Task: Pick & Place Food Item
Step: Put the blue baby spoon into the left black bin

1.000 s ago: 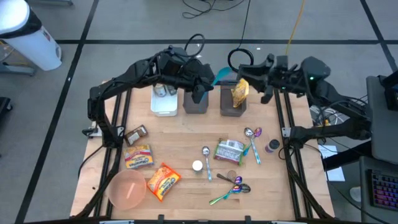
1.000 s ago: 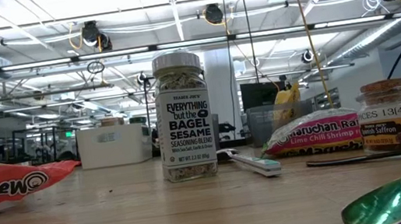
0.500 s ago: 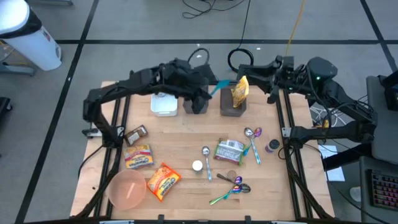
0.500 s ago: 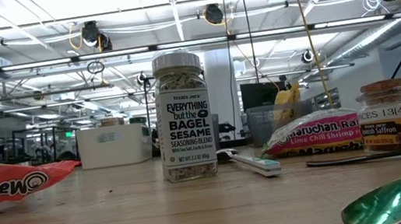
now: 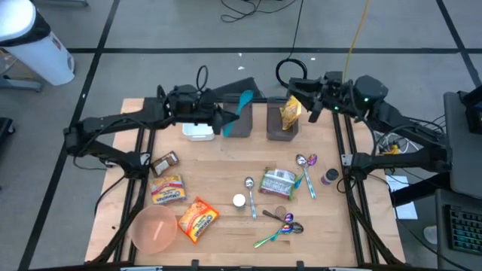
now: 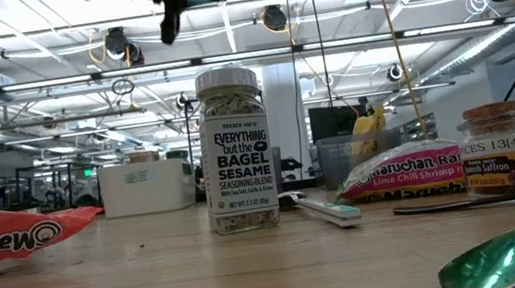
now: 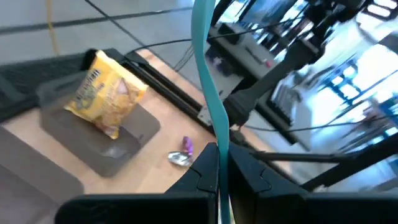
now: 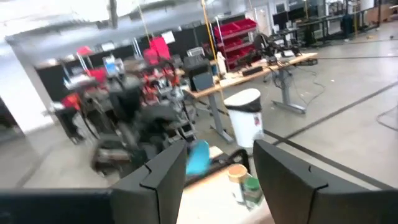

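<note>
Grey floor (image 5: pixel 151 30) crossed by dark lines, cables (image 5: pixel 248 9) lying on it, a white bin (image 5: pixel 34 41) at the corner. Ceiling pipes (image 6: pixel 325 46) and strip lights (image 6: pixel 8 17) overhead; red shelves (image 8: pixel 233 34) and desks (image 8: pixel 267 65) farther off

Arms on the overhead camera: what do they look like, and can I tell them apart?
Both are dark, near-black jointed arms with matching black two-finger grippers. The left gripper and right gripper look alike. The right arm shows a small green light near its wrist; black cables trail beside it.
</note>
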Tool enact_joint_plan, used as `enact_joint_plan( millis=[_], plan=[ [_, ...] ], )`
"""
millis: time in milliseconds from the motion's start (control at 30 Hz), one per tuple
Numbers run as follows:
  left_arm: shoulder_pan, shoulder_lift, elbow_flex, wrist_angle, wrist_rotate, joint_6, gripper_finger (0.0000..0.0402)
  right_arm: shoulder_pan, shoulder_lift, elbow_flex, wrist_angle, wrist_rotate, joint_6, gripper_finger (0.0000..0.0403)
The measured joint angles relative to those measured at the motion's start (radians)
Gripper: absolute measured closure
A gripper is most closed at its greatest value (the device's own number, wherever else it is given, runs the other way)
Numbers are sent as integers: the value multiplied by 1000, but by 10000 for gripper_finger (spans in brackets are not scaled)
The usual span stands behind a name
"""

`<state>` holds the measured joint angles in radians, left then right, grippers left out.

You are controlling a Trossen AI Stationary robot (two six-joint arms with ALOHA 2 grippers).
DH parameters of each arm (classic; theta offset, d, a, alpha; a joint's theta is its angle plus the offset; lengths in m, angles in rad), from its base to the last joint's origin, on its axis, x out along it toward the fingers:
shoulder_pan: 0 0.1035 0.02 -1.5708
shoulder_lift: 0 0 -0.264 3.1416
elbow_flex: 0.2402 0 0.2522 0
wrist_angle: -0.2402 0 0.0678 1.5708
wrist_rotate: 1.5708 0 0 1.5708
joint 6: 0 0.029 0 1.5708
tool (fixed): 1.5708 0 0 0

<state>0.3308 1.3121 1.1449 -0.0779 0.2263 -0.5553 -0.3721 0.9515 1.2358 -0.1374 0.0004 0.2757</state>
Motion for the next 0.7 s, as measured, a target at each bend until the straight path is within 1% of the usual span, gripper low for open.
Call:
enact_joint_plan(
  millis=[67, 133, 200, 300, 400, 533, 633, 700],
  plan=[
    [23, 1, -66, 101, 40, -42, 390, 0, 2, -50, 78, 0, 27, 222],
    [47, 0, -115, 154, 63, -76, 390, 0, 5, -98, 158, 0, 44, 224],
    [68, 4, -151, 174, 62, -89, 390, 0, 5, -149, 211, 11, 67, 227],
    [101, 11, -193, 180, 61, -84, 390, 0, 5, -222, 282, 56, 110, 233],
    [135, 20, -211, 209, 50, -75, 390, 0, 6, -295, 369, 62, 158, 236],
    [164, 74, -213, 212, 33, -80, 390, 1, 5, -382, 521, 83, 228, 236],
    [169, 129, -210, 240, 5, -121, 390, 0, 5, -419, 609, 95, 243, 236],
    [172, 170, -210, 261, -25, -147, 390, 0, 5, -423, 623, 110, 233, 236]
  ],
)
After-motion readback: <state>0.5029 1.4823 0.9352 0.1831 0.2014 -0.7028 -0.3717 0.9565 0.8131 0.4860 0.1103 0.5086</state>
